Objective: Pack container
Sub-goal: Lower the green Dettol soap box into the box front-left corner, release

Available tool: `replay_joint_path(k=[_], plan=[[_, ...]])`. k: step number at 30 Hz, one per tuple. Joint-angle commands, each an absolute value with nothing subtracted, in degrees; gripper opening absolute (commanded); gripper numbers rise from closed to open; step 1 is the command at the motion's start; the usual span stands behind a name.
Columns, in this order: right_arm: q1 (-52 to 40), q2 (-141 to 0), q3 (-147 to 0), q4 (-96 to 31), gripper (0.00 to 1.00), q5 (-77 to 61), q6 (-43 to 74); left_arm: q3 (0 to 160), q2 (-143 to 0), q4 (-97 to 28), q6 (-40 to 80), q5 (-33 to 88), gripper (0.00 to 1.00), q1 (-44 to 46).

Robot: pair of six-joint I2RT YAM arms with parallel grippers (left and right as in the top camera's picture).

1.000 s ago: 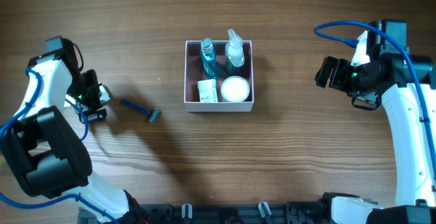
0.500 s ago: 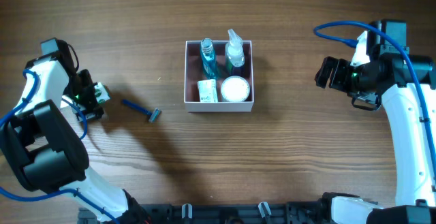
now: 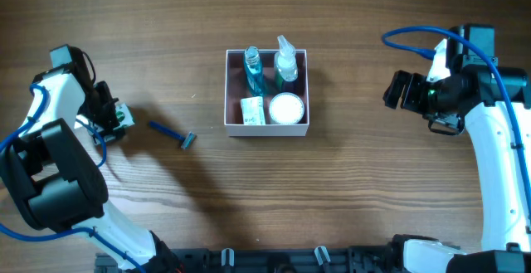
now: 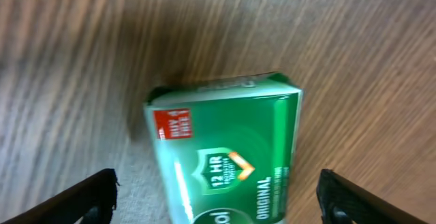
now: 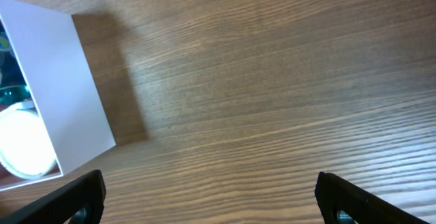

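Note:
The container [image 3: 265, 129], a white-walled square box, stands mid-table and holds two blue bottles [image 3: 254, 71], a white-and-green packet [image 3: 252, 110] and a round white jar [image 3: 286, 107]. My left gripper [image 3: 114, 120] is at the far left, open, with its fingers either side of a green soap packet [image 4: 228, 156] that lies on the table; in the left wrist view the gripper [image 4: 218, 203] is not touching it. A blue razor [image 3: 172, 134] lies between that gripper and the container. My right gripper [image 3: 397, 90] is open and empty, right of the container.
The right wrist view shows the container's white side wall [image 5: 68, 94], the jar [image 5: 24, 146] inside it and bare wood between my open right fingers [image 5: 211, 197]. A blue cable [image 3: 411, 34] loops above the right arm.
My left gripper has shifted slightly left and toward the far edge over the green soap packet. The right arm, container and razor have not moved.

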State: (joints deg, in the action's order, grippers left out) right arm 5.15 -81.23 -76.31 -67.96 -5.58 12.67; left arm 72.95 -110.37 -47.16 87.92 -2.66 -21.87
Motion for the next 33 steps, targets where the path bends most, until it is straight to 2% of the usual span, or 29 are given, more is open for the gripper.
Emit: replay_joint_path(k=[1,11,13,16,18,21,24,29,33], plan=[[5.2,-81.5,-76.0,-68.1,1.0,-6.1,11.9,72.6,-111.7,-46.9,89.2,-4.0,0.86,-22.2],[5.2,-81.5,-76.0,-68.2,1.0,-6.1,11.8,72.6,-114.1,-47.5,89.2,-4.1,0.74,-22.1],[5.2,-81.5,-76.0,-68.2,1.0,-6.1,11.7,72.6,-114.1,-47.5,89.2,-3.9,0.66,-22.2],[5.2,-81.5,-76.0,-68.2,1.0,-6.1,11.8,72.6,-114.1,-47.5,89.2,-3.9,0.48,-22.2],[5.2,-81.5,-76.0,-68.2,1.0,-6.1,11.7,72.6,-114.1,-47.5,89.2,-3.7,0.42,-22.1],[5.2,-81.5,-76.0,-68.2,1.0,-6.1,11.7,72.6,-114.1,-47.5,89.2,-2.8,0.41,-22.1],[5.2,-81.5,-76.0,-68.2,1.0,-6.1,11.7,72.6,-114.1,-47.5,89.1,-1.9,0.37,-22.2],[5.2,-81.5,-76.0,-68.0,1.0,-6.1,11.5,72.7,-113.3,-47.5,87.4,1.9,0.19,-22.1],[5.2,-81.5,-76.0,-67.7,1.0,-6.1,11.6,73.6,-110.0,-48.1,80.3,2.3,0.13,-22.0]])
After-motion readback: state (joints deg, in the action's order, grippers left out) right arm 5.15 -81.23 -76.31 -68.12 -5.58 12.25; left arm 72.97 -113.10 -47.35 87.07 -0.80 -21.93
